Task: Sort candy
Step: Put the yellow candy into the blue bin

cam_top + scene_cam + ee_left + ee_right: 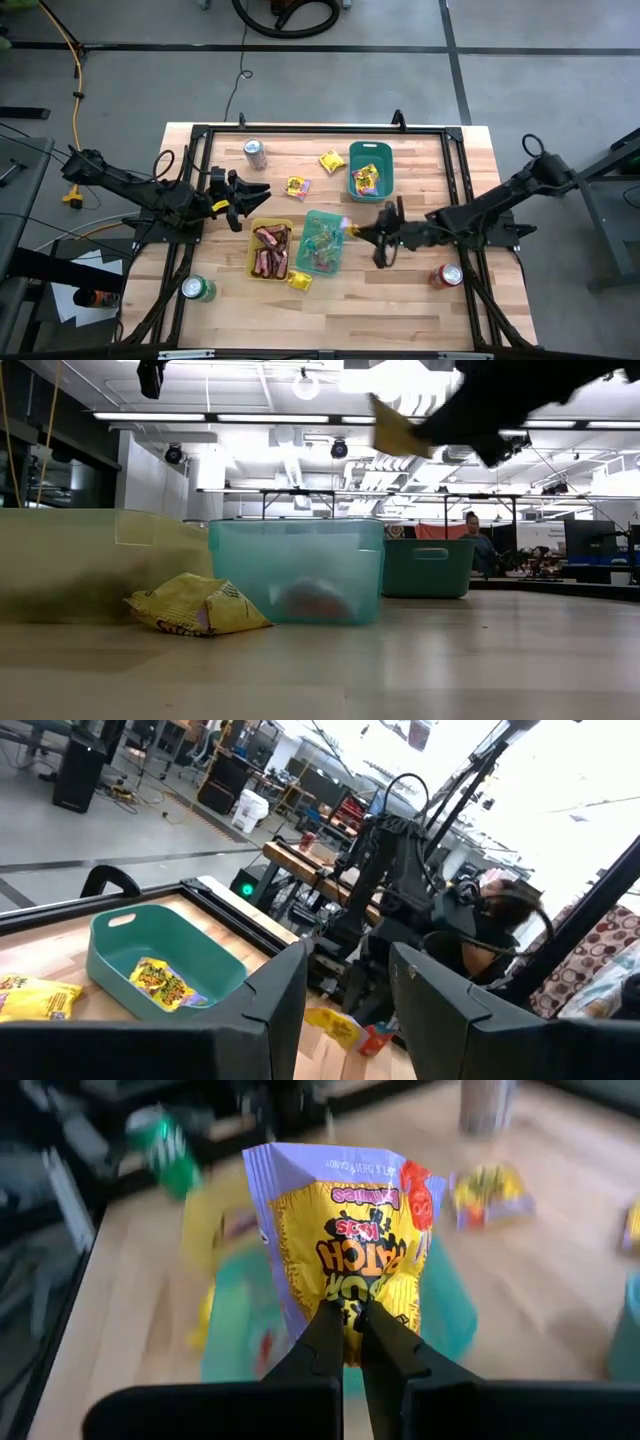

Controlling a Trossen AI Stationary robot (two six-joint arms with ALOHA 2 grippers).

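High view: the right pincer (352, 231) holds a yellow packet (346, 228) at the right edge of the light teal tray (322, 243), with bare bench (400, 300) behind and beside it. The left pincer (262, 199) hangs part open above the yellow tray (270, 250).

Low view: the packet hangs well above the tray rim.

Right wrist view: 2 fingers (325, 1338) pinch the packet's lower edge.
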